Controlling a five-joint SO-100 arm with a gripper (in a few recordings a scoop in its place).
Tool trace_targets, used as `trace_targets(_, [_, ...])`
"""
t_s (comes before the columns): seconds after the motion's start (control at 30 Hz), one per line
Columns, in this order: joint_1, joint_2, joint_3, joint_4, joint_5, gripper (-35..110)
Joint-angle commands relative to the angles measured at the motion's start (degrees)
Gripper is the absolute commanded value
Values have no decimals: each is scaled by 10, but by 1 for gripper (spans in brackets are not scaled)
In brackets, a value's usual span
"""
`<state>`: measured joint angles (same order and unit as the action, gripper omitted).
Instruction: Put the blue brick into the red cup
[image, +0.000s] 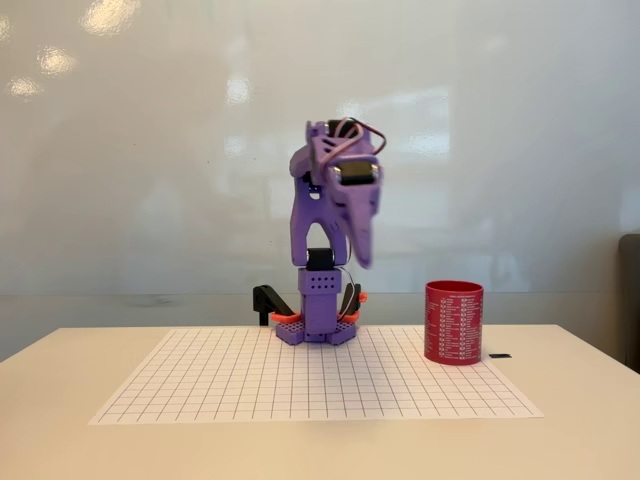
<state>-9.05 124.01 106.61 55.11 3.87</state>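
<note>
While the purple arm is standing folded above its base at the back of the grid mat (250, 385), I am seeing its gripper (364, 245) pointing down, well above the table (60, 430). I cannot tell its opening or any load. The red cup (453, 322) is sitting upright on the mat's right edge.

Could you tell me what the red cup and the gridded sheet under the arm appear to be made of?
The red cup: likely metal or hard plastic, since its walls are straight and rigid with printed white text; I cannot tell which. The gridded sheet: apparently matte paper, thin and lying flat.
</note>
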Motion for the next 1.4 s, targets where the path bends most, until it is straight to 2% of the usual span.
trace_targets(0.0, [55,141,16,8,-8,-1])
trace_targets(0.23, [73,333,73,53,-27,-1])
trace_targets(0.5, [78,541,104,176,-40,-1])
trace_targets(0.73, [62,651,117,266,-53,-1])
trace_targets(0.87, [44,651,177,234,-53,-1])
trace_targets(1.07, [-9,651,384,154,-51,-1])
trace_targets(1.37, [-38,652,577,134,-11,-1])
